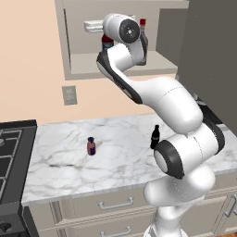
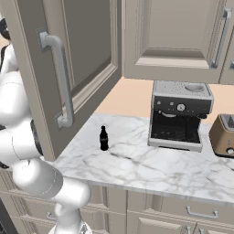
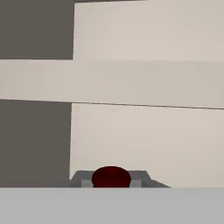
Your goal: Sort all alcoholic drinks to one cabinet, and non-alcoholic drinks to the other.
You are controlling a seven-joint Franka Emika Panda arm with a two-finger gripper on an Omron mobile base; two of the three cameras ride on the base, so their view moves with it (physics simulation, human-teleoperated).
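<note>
The open wall cabinet (image 1: 83,65) with a pale shelf has its plain dark grey door (image 1: 208,60) swung out to the right. My gripper (image 1: 142,46) is inside it, shut on the dark red-capped bottle (image 1: 142,22) with a blue label, whose cap (image 3: 111,177) rises between the fingers in the hand view. The arm hides part of the bottle's body. The clear red-capped bottle stands on the shelf behind the arm. On the marble counter (image 1: 120,159) stand the purple-pink container (image 1: 91,146) and the black cola bottle (image 1: 155,137) (image 2: 103,138).
A stove (image 1: 11,152) borders the counter on the left. A door with a long grey bar handle (image 2: 61,77) hangs open over the counter. A coffee machine (image 2: 180,114) and a toaster (image 2: 224,135) stand to the right, under closed wall cabinets (image 2: 173,36).
</note>
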